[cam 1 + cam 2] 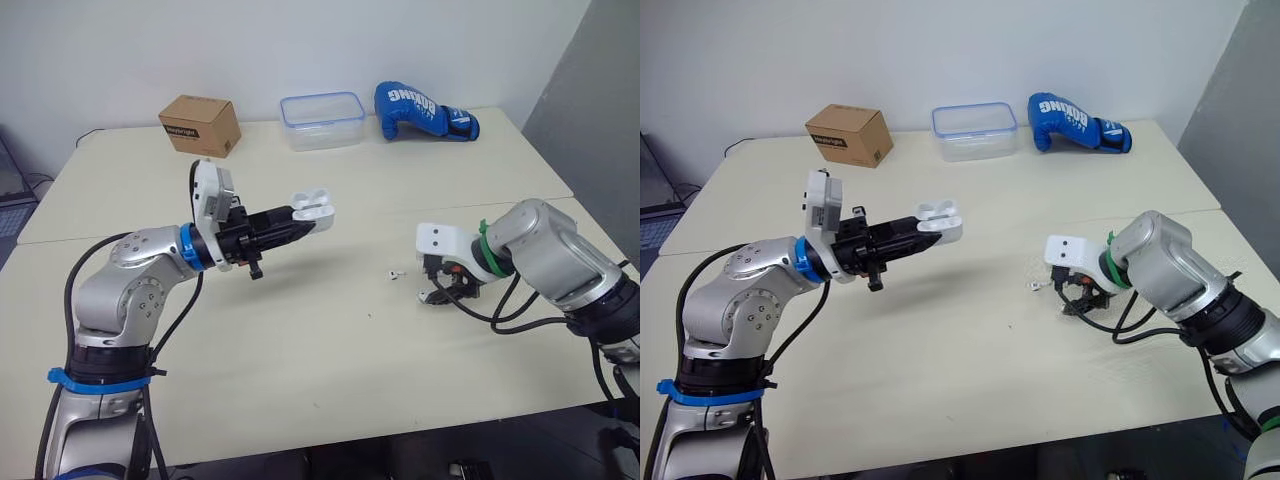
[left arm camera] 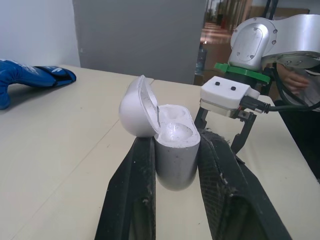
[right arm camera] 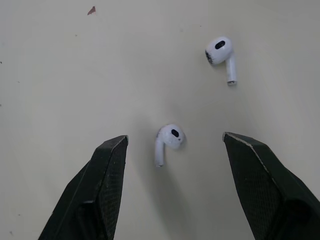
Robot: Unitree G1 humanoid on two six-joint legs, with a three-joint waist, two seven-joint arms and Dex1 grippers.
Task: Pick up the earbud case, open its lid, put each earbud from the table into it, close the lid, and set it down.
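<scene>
Bring the right gripper (image 3: pixel 175 141) straight down so its fingers (image 3: pixel 100 190) bracket the near earbud (image 3: pixel 169 139) evenly, then close gently. It is widely spread and touches nothing. That earbud lies on the counter (image 3: pixel 55 75) between its 2 fingers, and the 2nd earbud (image 3: pixel 220 52) lies beyond its tips. The left gripper (image 1: pixel 303 220) pinches the earbud case (image 2: pixel 172 150), lid (image 2: pixel 132 107) open, above the counter and well apart.

Cream table (image 1: pixel 300 330) (two joined tops), white wall (image 1: pixel 120 50)
</scene>
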